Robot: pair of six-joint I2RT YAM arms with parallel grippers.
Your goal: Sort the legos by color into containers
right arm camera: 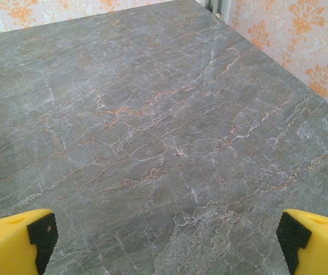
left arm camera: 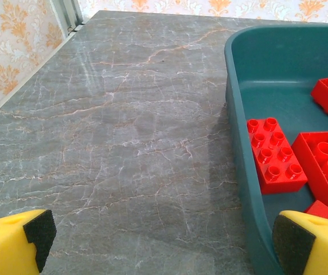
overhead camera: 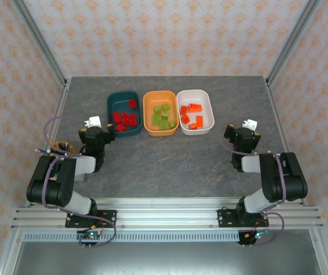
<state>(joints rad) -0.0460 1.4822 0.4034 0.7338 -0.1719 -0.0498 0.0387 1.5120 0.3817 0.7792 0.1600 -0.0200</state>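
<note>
1. The left gripper [overhead camera: 95,127] hangs low over the table [overhead camera: 170,163] with its jaws spread wide and nothing between them. In the left wrist view, the left gripper [left arm camera: 164,240] has only bare stone between its two yellow fingers, whose black pads [left arm camera: 38,235] face each other.
2. The teal tub [overhead camera: 121,102] sits just ahead of that gripper and to its right. From the wrist, the tub's near left wall [left arm camera: 238,114] runs up beside the gripper's right finger, and the finger's tip overlaps the tub's near corner.
3. The red bricks [overhead camera: 125,118] lie inside the teal tub, ahead and to the right of the left gripper. The wrist view shows several of them [left arm camera: 276,156] flat on the tub floor, one studs up and others hollow underside up.
4. The orange tub [overhead camera: 152,106] stands touching or nearly touching the teal one, farther to the left gripper's right. It holds the green bricks [overhead camera: 163,117].
5. The white tub [overhead camera: 204,121] comes next in the row, ahead and to the left of the right gripper [overhead camera: 245,129]. It holds the orange bricks [overhead camera: 191,114].
6. The right gripper [right arm camera: 167,240] is also spread wide and holds nothing. Bare table [right arm camera: 152,114] lies under and ahead of it, and a patterned wall [right arm camera: 290,46] rises to its right.
</note>
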